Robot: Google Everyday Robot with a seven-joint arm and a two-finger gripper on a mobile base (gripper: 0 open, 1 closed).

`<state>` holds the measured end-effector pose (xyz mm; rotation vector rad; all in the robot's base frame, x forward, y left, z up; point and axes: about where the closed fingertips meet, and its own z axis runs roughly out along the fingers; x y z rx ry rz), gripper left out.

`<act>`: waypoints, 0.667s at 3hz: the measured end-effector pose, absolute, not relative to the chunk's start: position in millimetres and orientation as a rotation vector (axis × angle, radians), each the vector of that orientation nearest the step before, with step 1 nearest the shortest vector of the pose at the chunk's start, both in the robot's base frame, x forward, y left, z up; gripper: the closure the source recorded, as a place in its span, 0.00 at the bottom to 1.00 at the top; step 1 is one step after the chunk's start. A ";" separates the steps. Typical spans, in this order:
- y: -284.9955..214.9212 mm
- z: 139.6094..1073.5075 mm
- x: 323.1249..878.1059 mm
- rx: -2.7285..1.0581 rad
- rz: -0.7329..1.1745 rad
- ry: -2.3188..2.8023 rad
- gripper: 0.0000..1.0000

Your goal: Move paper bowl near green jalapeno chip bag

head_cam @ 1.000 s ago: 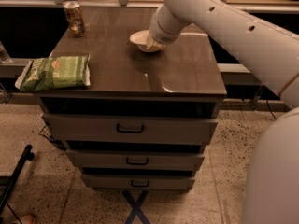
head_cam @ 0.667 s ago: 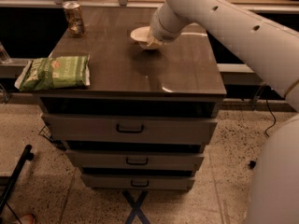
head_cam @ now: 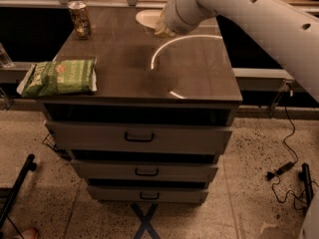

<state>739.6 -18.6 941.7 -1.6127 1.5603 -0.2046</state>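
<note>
The paper bowl [head_cam: 147, 18] is white and round, and hangs tilted above the far middle of the dark table top [head_cam: 199, 78]. My gripper [head_cam: 162, 30] is at the end of the white arm, which reaches in from the upper right. It is shut on the bowl's right rim, and the wrist hides most of the fingers. The green jalapeno chip bag [head_cam: 60, 77] lies flat at the table's front left corner, well apart from the bowl.
A metallic drink can [head_cam: 79, 19] stands at the far left corner of the table. Drawers with handles [head_cam: 139, 137] sit under the top. A cable [head_cam: 288, 148] runs over the speckled floor at the right. A counter edge runs behind the table.
My gripper has lifted the paper bowl off the table and carried it up and slightly left. The chip bag and the can have not moved.
</note>
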 end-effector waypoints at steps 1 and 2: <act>2.2 947.0 726.1 -1.659 -0.173 1.490 1.00; 23.1 942.6 707.5 -1.743 -0.124 1.420 1.00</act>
